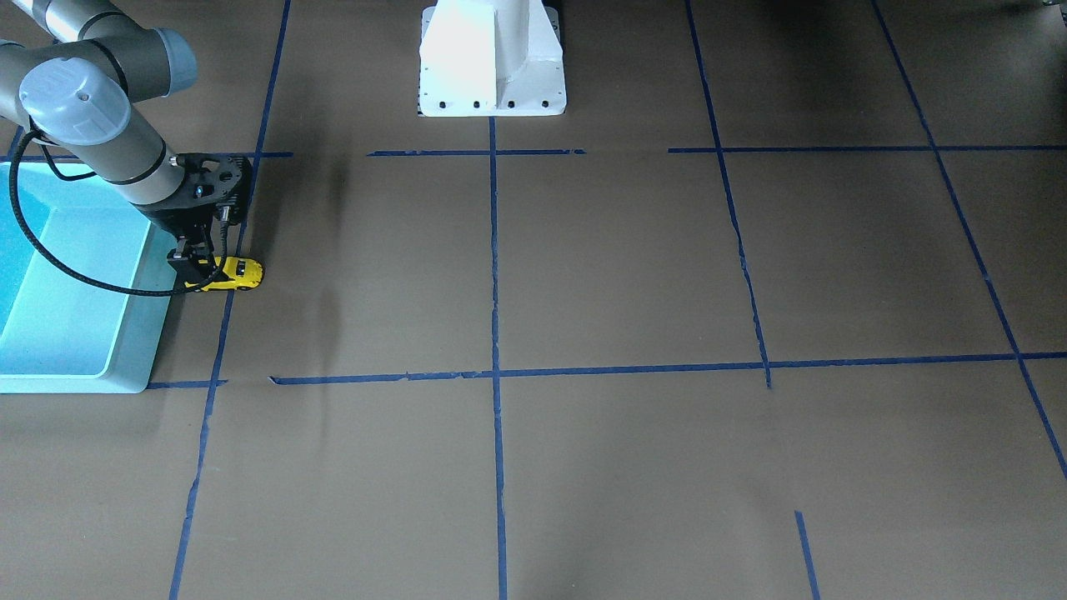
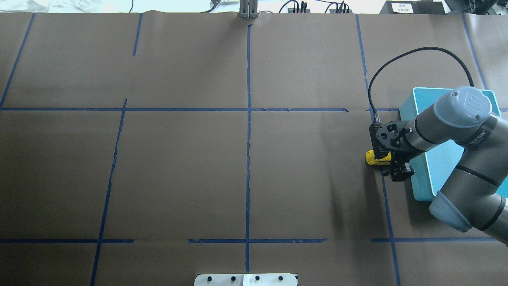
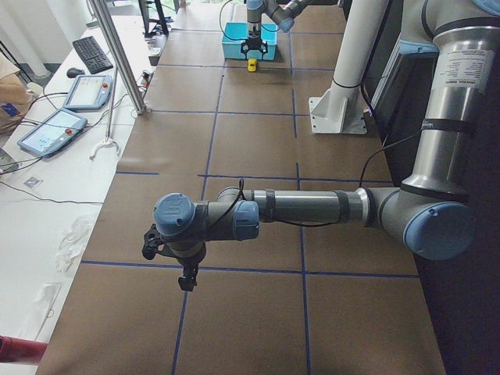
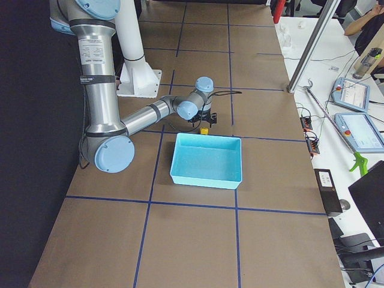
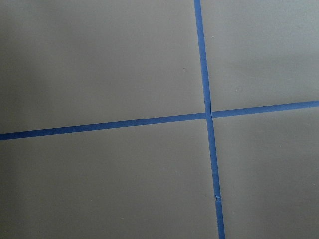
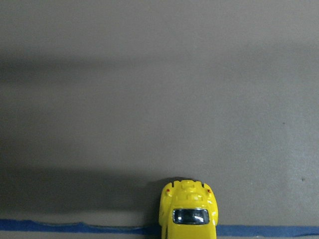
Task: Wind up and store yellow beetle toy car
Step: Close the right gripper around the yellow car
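Note:
The yellow beetle toy car point(image 1: 237, 272) stands on the brown table just beside the light blue bin point(image 1: 75, 371). My right gripper point(image 1: 193, 271) is above the car's bin-side end and open. The overhead view shows the car point(image 2: 375, 157) poking out from under the wrist. The right wrist view shows the car point(image 6: 188, 214) at the bottom middle, over a blue tape line. My left gripper point(image 3: 186, 275) hangs over the table's other end, seen only in the exterior left view; it is open.
The bin point(image 2: 418, 194) holds nothing I can see and sits partly under my right arm. Blue tape lines point(image 2: 248, 119) divide the table into squares. The white robot base point(image 1: 492, 58) stands at the table's robot-side edge.

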